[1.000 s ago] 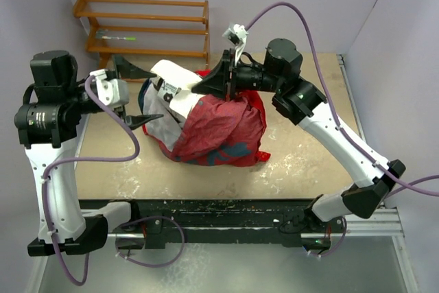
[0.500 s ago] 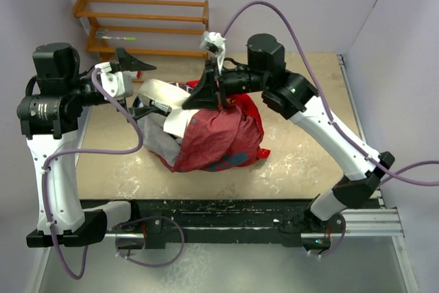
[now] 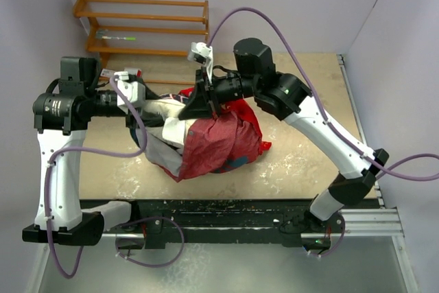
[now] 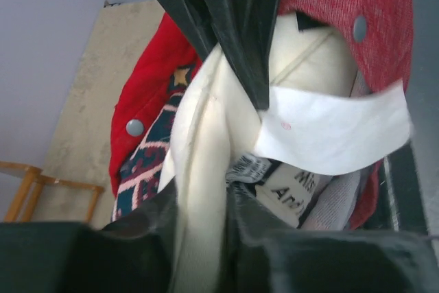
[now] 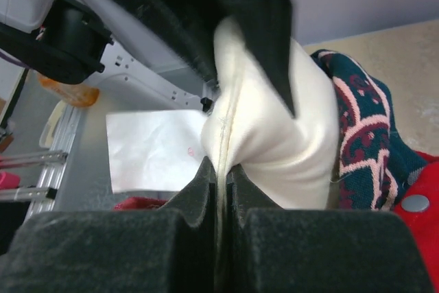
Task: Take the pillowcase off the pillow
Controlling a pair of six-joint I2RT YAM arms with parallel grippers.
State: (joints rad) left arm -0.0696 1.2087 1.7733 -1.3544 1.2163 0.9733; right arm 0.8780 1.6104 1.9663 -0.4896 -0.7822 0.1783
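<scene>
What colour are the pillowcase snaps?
Grey snaps on the red pillowcase; clearest in the left wrist view.

a pale tan, scuffed tabletop [image 3: 302, 149] carries a crumpled bright red printed fabric pillowcase [image 3: 223, 138] near its middle, a plump cream-white pillow [image 3: 168, 111] poking out leftward; a wooden slatted rack [image 3: 147, 29] stands at its far-left corner.

cream pillow [image 3: 169, 110] half out, red pillowcase [image 3: 221, 141] bunched
</scene>
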